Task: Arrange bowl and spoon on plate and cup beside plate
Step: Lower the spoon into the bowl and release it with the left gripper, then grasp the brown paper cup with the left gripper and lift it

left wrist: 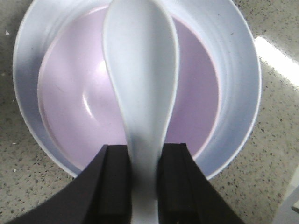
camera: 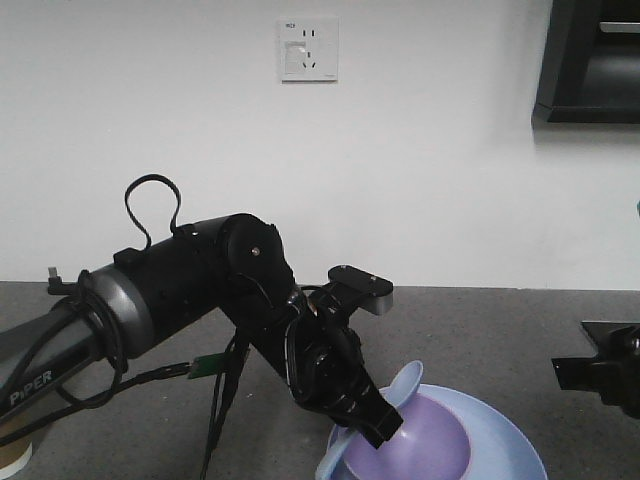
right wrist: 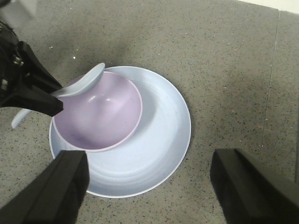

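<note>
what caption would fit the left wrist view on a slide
Wrist view: the left hand grips the spoon by its handle over the bowl, which sits on the plate.

1. In the front view the bottom edge cuts off the plate (camera: 505,445) and the bowl (camera: 440,450), and the left gripper (camera: 378,428) covers the bowl's left rim
2. In the left wrist view the handle of the spoon (left wrist: 140,79) disappears between the black fingers (left wrist: 114,186) and runs off the bottom edge; the plate's near rim lies behind them
3. The right gripper (right wrist: 149,168) shows in its own view only as two blurred dark fingers (right wrist: 63,189), cut by the bottom edge
4. There the left gripper hides the middle of the spoon's handle
5. A tan sliver (camera: 14,458) in the front view's near left corner is too cut off to identify
</note>
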Tool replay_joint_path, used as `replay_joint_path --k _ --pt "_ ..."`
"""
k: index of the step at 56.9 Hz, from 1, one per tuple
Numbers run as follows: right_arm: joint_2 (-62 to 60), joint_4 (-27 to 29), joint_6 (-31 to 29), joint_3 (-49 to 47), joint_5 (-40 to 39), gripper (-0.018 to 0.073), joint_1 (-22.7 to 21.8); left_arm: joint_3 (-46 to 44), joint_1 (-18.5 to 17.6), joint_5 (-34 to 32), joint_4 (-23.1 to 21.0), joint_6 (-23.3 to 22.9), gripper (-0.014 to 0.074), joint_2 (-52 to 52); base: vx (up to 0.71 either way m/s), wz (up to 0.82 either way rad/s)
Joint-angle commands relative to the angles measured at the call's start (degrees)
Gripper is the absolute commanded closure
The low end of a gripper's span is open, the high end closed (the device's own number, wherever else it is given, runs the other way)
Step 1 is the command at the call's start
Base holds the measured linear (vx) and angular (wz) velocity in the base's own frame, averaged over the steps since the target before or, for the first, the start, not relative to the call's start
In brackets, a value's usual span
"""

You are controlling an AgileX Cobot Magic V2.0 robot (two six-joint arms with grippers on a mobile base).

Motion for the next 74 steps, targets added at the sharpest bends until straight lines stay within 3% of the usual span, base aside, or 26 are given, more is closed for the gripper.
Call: replay_joint_path --k 1,10,30,39,47,56,60,67,74 --pt "-0.9 -0.3 -0.2 -1.5 -3.2 -0.0022 -0.1 -2.0 -0.1 -3.0 -2.1 -1.0 0.0561 -2.8 0.0 0.0" --pt "-0.9 0.0 -0.2 -1.5 -3.1 -0.0022 -0.1 -2.0 -0.1 -4.3 -2.5 -1.1 0.0449 -2.8 0.0 0.0" --pt "-0.9 0.0 -0.2 -1.5 -3.2 -0.0022 -0.1 -2.0 -0.1 -5.2 -2.4 -0.6 0.0093 -2.9 0.0 0.0" --pt "-0.9 -0.2 -0.3 -1.5 -3.2 -0.0022 -0.1 -2.0 -0.1 -4.9 0.4 -1.0 0.0035 -4.5 0.0 0.0" --pt "-0.9 -0.3 -0.4 -1.5 -3.2 -0.0022 -0.1 -2.0 0.0 -2.9 12.8 -5.6 0.0038 -9.3 0.0 0.0" --pt "-0.9 -0.3 -0.4 -1.5 -3.4 -0.0022 -0.1 -2.0 0.0 4.2 35.9 -14.1 0.0037 -16.7 0.0 0.0" --pt "-0.9 -0.3 -0.4 -1.5 -3.3 -0.0022 -0.1 -1.2 0.2 4.2 42.2 -15.9 0.0037 -20.3 0.0 0.0" --pt "-0.9 0.3 -0.4 -1.5 -3.3 -0.0022 -0.1 0.3 2.0 4.2 46.1 -16.8 0.0037 -26.5 0.0 0.0" --pt "-0.9 0.3 -0.4 -1.5 -3.4 -0.0022 -0.1 4.3 7.9 4.2 48.5 -17.4 0.0037 -31.7 0.0 0.0"
